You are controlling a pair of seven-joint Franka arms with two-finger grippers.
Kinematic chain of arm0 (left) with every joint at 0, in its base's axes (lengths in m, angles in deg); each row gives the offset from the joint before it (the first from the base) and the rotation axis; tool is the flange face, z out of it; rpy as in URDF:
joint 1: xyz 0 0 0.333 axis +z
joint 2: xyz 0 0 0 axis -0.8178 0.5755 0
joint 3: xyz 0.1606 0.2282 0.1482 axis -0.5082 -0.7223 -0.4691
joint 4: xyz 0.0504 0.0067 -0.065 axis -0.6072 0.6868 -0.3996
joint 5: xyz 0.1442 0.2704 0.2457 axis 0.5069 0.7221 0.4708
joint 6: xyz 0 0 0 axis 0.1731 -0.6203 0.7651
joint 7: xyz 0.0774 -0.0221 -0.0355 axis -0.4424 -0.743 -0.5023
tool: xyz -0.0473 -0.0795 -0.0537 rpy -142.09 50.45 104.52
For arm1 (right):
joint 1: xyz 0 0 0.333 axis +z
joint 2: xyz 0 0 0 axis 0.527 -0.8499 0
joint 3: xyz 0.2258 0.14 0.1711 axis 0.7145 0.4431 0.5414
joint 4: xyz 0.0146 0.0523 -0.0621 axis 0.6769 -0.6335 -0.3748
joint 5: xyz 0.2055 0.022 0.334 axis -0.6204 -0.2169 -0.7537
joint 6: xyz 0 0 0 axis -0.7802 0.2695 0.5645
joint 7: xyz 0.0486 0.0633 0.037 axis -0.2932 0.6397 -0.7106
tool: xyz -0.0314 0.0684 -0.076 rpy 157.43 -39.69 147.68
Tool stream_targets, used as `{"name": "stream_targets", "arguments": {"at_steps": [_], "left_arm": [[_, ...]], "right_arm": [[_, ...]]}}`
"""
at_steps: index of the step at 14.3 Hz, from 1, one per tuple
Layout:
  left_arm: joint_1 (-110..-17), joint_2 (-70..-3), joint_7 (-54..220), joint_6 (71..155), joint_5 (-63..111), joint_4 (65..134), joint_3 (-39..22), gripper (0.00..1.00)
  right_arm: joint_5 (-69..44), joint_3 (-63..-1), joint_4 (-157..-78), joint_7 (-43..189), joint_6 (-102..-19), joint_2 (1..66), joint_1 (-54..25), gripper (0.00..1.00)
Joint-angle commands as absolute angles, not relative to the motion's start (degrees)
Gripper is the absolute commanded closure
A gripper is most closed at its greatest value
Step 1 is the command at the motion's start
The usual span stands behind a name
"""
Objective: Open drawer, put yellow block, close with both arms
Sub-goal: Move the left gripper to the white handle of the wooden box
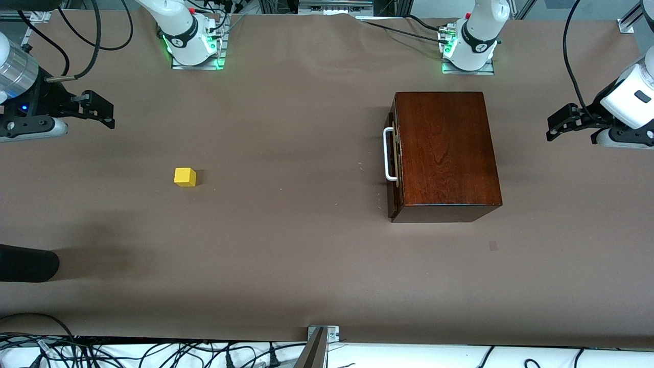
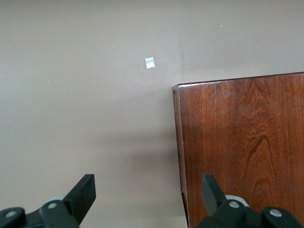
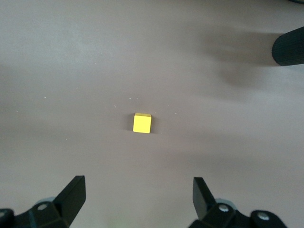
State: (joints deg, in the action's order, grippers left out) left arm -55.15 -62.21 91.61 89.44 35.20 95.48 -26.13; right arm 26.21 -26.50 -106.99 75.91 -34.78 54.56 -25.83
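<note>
The yellow block (image 1: 185, 177) lies on the brown table toward the right arm's end; the right wrist view shows the block (image 3: 142, 123) apart from my fingers. My right gripper (image 1: 106, 110) hangs open and empty over that end of the table. The mahogany box (image 1: 445, 153) stands toward the left arm's end. Its drawer is shut, and the white handle (image 1: 390, 154) faces the table's middle. My left gripper (image 1: 555, 128) hovers open and empty beside the box, on the side away from the handle. In the left wrist view it (image 2: 148, 195) sits over a corner of the box (image 2: 242, 142).
A black rounded object (image 1: 28, 263) juts in at the table edge at the right arm's end, nearer the front camera than the block; it also appears in the right wrist view (image 3: 289, 46). A small tape mark (image 1: 492, 246) lies near the box. Cables run along the front edge.
</note>
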Motion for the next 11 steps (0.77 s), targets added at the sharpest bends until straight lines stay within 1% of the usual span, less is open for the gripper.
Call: {"name": "stream_targets", "arguments": {"at_steps": [1,5,8,10,11], "left_arm": [[-54.8,-61.7,92.6,88.3,35.4,94.1,-25.8,0.00],[-55.0,-61.3,91.9,88.2,35.4,94.0,-25.6,0.00],[-55.0,-60.8,90.4,85.2,35.0,94.1,-25.0,0.00],[-55.2,-60.7,88.1,84.5,34.9,94.2,-22.3,0.00],[-55.7,-60.6,85.8,84.3,34.8,94.3,-21.9,0.00]], "right_arm": [[26.1,-26.2,-105.9,76.4,-34.8,54.5,-26.0,0.00],[26.0,-26.1,-105.9,76.5,-34.7,54.5,-26.0,0.00],[25.8,-26.1,-105.9,76.5,-34.8,54.5,-25.9,0.00],[25.8,-25.9,-105.9,76.5,-34.8,54.5,-25.8,0.00],[25.8,-25.9,-105.9,76.4,-34.9,54.5,-25.8,0.00]]}}
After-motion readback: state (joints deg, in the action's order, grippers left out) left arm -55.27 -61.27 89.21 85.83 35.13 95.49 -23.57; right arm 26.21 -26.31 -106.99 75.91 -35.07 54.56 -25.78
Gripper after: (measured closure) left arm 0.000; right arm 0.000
